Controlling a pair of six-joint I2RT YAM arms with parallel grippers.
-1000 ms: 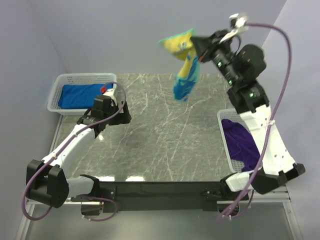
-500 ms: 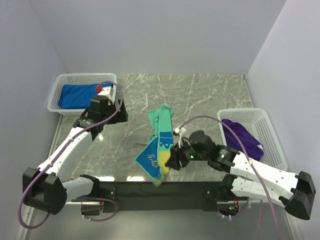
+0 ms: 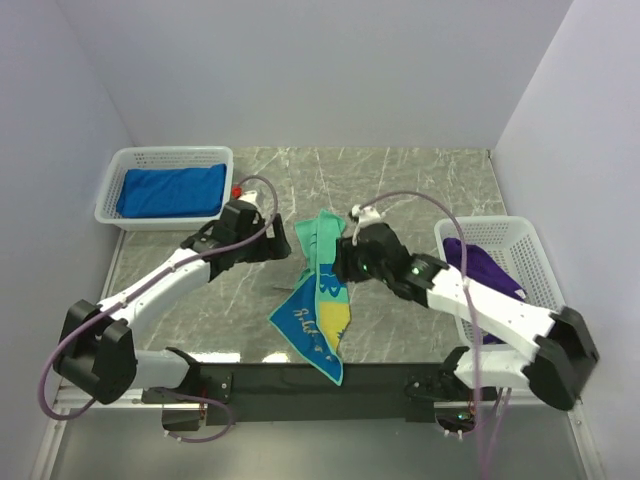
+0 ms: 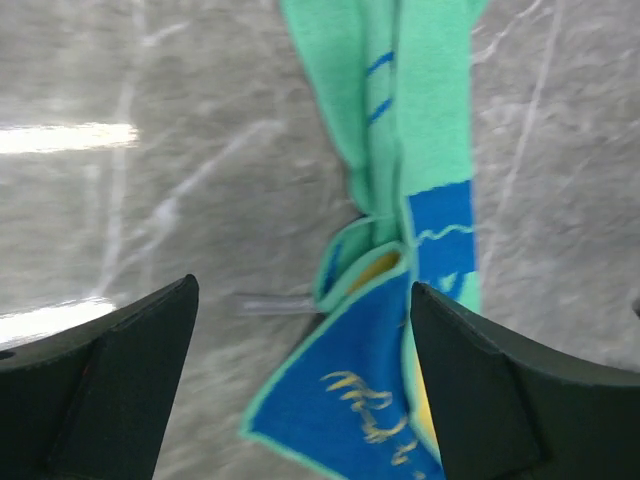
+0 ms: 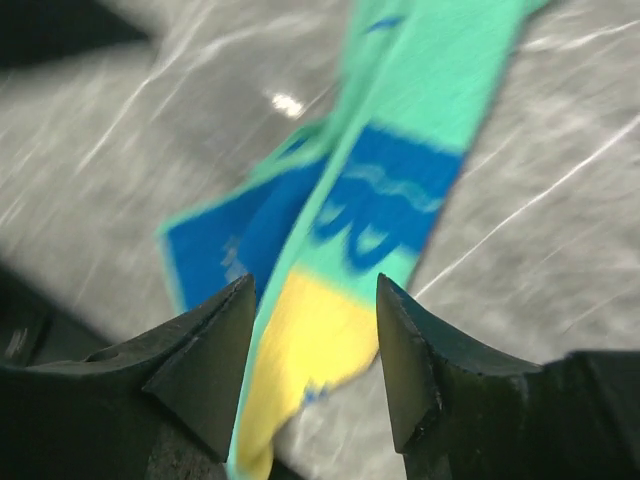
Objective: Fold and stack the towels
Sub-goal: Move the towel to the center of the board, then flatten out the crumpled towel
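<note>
A royal-blue towel (image 3: 170, 190) is held in the 10 o'clock white mesh basket (image 3: 170, 153), a purple towel (image 3: 480, 275) in the 3 o'clock basket (image 3: 500, 222), a teal patterned towel (image 3: 315, 315) on the grey marble surface (image 3: 420, 180); left pincer (image 4: 302, 290) and right pincer (image 5: 315, 285) are spread.

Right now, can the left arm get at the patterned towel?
Probably yes. The left gripper is open and points at the towel, with only bare table between them. The right gripper, also open, hangs over the towel's middle, so only that part looks crowded; its near end is free.
</note>
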